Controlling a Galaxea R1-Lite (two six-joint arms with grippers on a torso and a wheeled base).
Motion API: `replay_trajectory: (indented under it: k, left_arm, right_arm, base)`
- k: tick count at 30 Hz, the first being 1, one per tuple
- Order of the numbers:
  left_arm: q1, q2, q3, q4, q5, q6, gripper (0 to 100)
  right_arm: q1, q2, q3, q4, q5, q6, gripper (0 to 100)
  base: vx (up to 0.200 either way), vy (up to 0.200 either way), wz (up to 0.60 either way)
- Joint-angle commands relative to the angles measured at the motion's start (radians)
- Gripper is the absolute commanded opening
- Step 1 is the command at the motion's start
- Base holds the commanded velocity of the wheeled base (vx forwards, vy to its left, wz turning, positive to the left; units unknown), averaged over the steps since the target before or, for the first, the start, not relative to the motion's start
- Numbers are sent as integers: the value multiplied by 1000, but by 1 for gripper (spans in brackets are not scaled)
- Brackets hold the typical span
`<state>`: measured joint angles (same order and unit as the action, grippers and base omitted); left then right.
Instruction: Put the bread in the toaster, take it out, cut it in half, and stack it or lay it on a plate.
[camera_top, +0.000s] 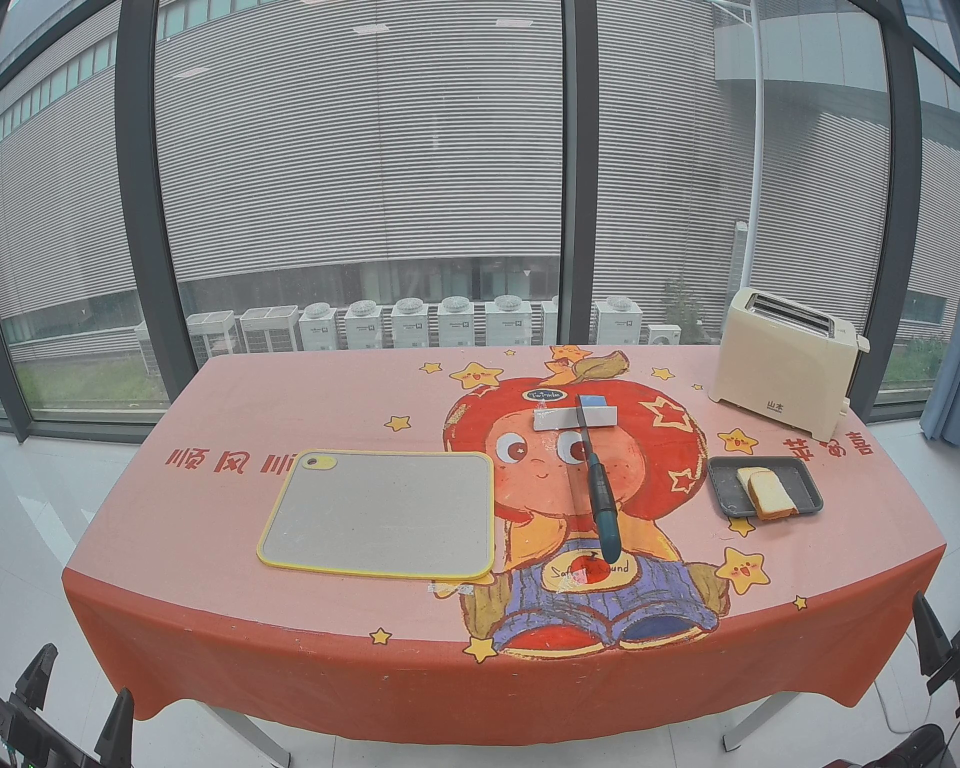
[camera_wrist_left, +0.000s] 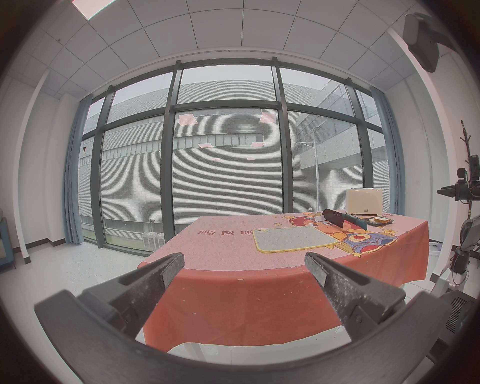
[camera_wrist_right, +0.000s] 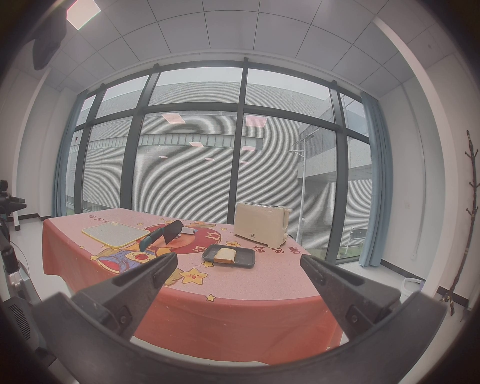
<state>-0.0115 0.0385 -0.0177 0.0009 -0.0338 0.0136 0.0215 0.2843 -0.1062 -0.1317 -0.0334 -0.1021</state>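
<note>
left tool (camera_wrist_left: 243, 263) and right tool (camera_wrist_right: 238, 262) gape wide, off the table (camera_top: 250, 400); toaster (camera_top: 785, 360) slot interiors hidden.

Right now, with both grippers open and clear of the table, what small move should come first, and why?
Probably bring the right gripper toward the bread on the dark tray. The bread lies on the robot's right, just in front of the toaster, whose slots look empty, and that gripper is open and holds nothing.
</note>
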Motion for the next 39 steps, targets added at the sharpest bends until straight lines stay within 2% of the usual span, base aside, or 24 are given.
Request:
replay_trajectory:
  k: [1,12,16,32,39]
  left_arm:
    - [1,1,18,1,0,0,100]
    - [1,1,18,-1,0,0,100]
    - [-1,1,18,-1,0,0,100]
    - [-1,1,18,-1,0,0,100]
    - [-1,1,18,1,0,0,100]
  right_arm:
    - [3,-17,5,0,0,-1,100]
    - [3,-53,51,1,0,-1,100]
    - [20,-66,74,1,0,-16,100]
    - [38,-79,105,4,0,-30,100]
    - [44,-117,95,87,3,-34,100]
  base:
    - [0,0,0]
    - [0,0,0]
    - [0,0,0]
    - [0,0,0]
    - [0,0,0]
